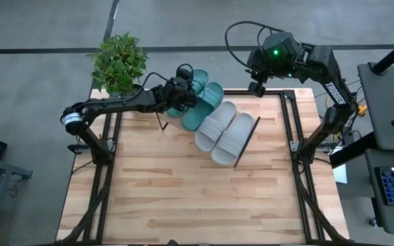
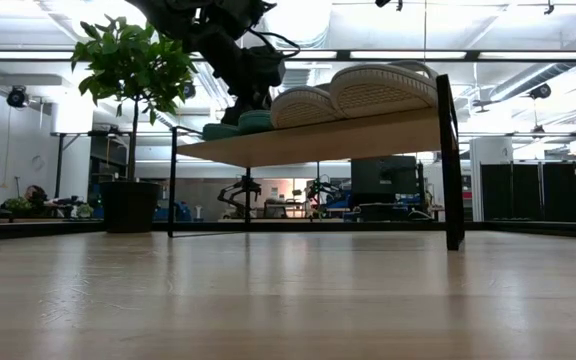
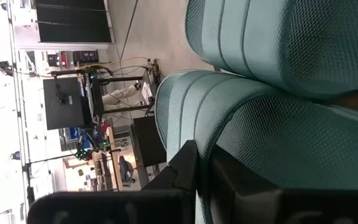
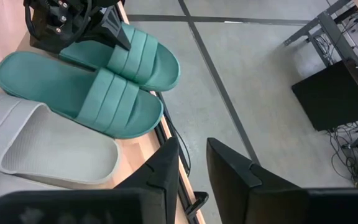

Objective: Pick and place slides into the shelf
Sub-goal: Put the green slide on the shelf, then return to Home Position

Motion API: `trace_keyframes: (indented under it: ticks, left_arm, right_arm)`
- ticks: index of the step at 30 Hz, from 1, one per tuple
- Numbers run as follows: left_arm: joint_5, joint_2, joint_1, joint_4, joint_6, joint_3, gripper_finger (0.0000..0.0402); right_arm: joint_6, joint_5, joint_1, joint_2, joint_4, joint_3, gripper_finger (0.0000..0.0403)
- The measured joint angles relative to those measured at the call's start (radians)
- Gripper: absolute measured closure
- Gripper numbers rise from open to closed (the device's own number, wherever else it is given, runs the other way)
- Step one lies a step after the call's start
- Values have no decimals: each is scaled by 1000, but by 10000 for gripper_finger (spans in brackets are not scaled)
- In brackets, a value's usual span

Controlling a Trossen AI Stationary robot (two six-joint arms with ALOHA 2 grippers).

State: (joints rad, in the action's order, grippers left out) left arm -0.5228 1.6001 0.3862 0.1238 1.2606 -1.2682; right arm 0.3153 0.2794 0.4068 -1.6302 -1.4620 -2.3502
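Wood-plank tabletop (image 1: 183,191) from overhead, grey concrete floor around it, potted plant (image 1: 119,61) at the far left corner. Shelf (image 1: 246,142) sits at the far edge with all four slides on it in a row: teal pair (image 1: 200,102) on the left end, grey pair (image 1: 224,133) next to them. Left gripper (image 1: 180,92) is right at the outer teal slide, its fingers shut. Right gripper (image 1: 257,87) hangs past the table's far edge, off everything

Low view: slanted board on its black wire frame (image 2: 452,160), slide soles (image 2: 368,92) showing on top, workshop room behind

Left wrist view: ribbed teal straps (image 3: 253,93) fill the right half of the frame, dark fingers (image 3: 185,171) right against one, grip unclear

Right wrist view: own fingers (image 4: 160,171) narrowly parted, holding nothing, floor beyond
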Motion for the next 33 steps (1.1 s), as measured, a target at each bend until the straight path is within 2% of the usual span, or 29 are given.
trace_keyframes:
  ticks: [4, 9, 15, 21, 28, 30, 33]
  left_arm:
    - [16, 0, 0, 12, 0, 1, 387]
    - [46, 0, -2, 83, -4, 1, 329]
    - [24, -15, -2, 114, -50, 2, 259]
    - [46, -76, -10, 198, -118, -2, 214]
    - [172, -151, -22, 297, -339, -2, 197]
    - [261, -183, -24, 336, -435, -2, 196]
    - [496, -241, -24, 336, -593, 1, 196]
  right_arm:
    - [3, 0, 0, 0, 0, 0, 330]
    - [7, 0, 0, 0, 0, 0, 324]
    - [7, 0, 0, 0, 1, 0, 322]
    - [8, 1, 0, 0, 2, 0, 331]
    - [10, 1, 0, 0, 3, 0, 332]
    - [3, -1, 0, 0, 4, 0, 332]
    - [-14, -52, 0, 0, 9, 0, 332]
